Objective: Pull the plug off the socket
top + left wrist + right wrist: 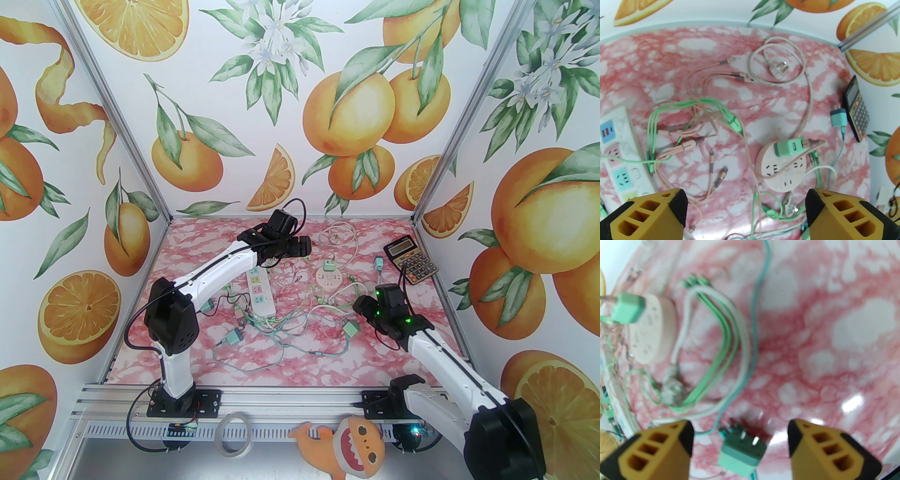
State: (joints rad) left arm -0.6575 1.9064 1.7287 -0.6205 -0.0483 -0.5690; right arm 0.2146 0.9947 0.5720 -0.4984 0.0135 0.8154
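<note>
Between spread right fingers [658, 446]: green plug [741, 454], touching neither.

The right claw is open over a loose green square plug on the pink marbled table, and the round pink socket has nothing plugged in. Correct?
One error: the round pink socket has a green square adapter seated in it, seen in the left wrist view. The right claw is open over the loose green square plug.

A green, square-bodied plastic plug [740, 452] is seen lying loose on the pink marbled tabletop [811, 333], its two metal prongs bared. The round, pale pink speckled socket [778, 180] is set apart from it, with a second green plug [787, 148] seated in one outlet.
</note>
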